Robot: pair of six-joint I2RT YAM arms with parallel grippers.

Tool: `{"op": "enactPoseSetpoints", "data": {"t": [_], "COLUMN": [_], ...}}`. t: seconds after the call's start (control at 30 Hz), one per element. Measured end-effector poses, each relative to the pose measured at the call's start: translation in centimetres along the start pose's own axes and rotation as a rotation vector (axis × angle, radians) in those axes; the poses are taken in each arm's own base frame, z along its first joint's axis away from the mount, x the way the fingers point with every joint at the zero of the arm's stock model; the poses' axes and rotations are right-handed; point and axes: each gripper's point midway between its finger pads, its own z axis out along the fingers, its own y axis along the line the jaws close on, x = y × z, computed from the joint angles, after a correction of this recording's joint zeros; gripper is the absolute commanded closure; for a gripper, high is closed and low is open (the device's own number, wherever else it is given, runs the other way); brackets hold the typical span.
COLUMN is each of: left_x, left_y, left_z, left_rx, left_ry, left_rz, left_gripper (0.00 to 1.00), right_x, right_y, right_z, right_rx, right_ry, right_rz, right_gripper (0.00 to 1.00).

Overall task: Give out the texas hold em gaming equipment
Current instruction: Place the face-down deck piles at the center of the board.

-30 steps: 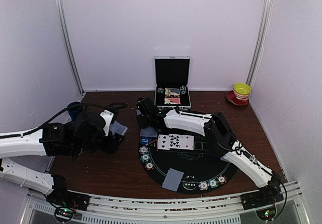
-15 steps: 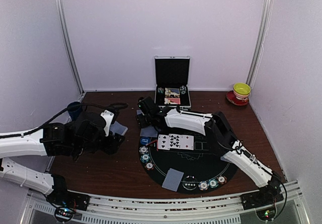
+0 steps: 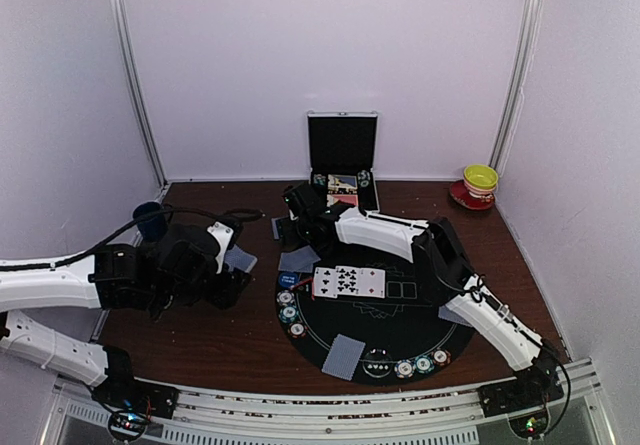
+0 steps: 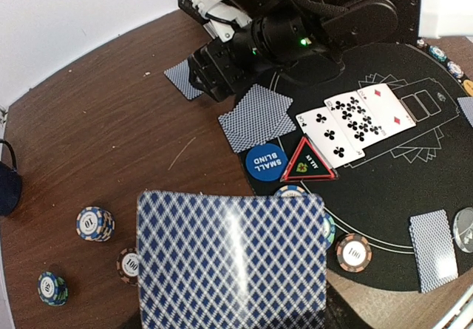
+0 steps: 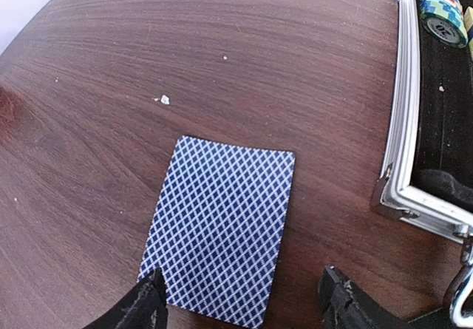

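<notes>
My left gripper (image 3: 232,268) is shut on blue-backed playing cards (image 4: 233,259) that hide its fingers in the left wrist view; it is held above the wood, left of the black mat (image 3: 420,325). My right gripper (image 5: 244,313) is open just above a single face-down card (image 5: 218,225) lying on the wood near the case, and it does not grip the card. In the top view this gripper (image 3: 293,223) is at the back. Three face-up cards (image 4: 355,122), a blue small-blind button (image 4: 266,161) and face-down cards (image 4: 256,116) lie on the mat's left part.
The open silver case (image 3: 343,170) stands at the back; its corner (image 5: 414,196) is right of my right fingers. Loose chips (image 4: 94,223) lie on the wood at left. More chips (image 3: 420,366) and a face-down card (image 3: 344,355) sit near the mat's front. A dark blue mug (image 3: 148,217) is far left.
My right gripper has drawn back toward the case, and a face-down card now lies on the wood where it was. My left arm has shifted slightly right with its cards.
</notes>
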Motion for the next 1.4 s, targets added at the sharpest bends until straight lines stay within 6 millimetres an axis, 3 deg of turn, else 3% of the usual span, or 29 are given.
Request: {"op": "enactPoseSetpoints", "data": {"t": [0.3, 0.47, 0.67, 0.93, 1.03, 1.13, 1.4], "left_x": [-0.4, -0.6, -0.4, -0.4, -0.4, -0.3, 0.1], "left_y": [-0.6, -1.1, -1.8, -2.5, -1.6, 0.3, 5.2], "left_z": [0.6, 1.3, 2.1, 3.5, 4.5, 6.4, 13.2], "left_rx": [-0.004, -0.008, 0.003, 0.017, 0.008, -0.014, -0.076], "left_ry": [0.012, 0.029, 0.053, 0.084, 0.104, 0.137, 0.252], "left_rz": [0.015, 0.031, 0.065, 0.097, 0.081, 0.049, -0.042], "left_gripper": [0.46, 0.46, 0.46, 0.46, 0.46, 0.46, 0.47], "right_x": [0.0, -0.6, -3.2, -6.9, -6.7, -5.2, -1.3], "right_y": [0.3, 1.1, 1.5, -0.1, -1.1, -2.5, -5.6], "right_z": [0.0, -1.4, -5.0, -11.6, -13.9, -16.0, -20.0], "right_rx": [-0.124, -0.237, -0.36, -0.43, -0.427, -0.416, -0.406], "right_ry": [0.053, 0.091, 0.098, 0.081, 0.103, 0.144, 0.219], "right_rz": [0.001, -0.036, -0.068, -0.124, -0.173, -0.215, -0.272], "right_gripper": [0.25, 0.23, 0.2, 0.16, 0.15, 0.15, 0.14]}}
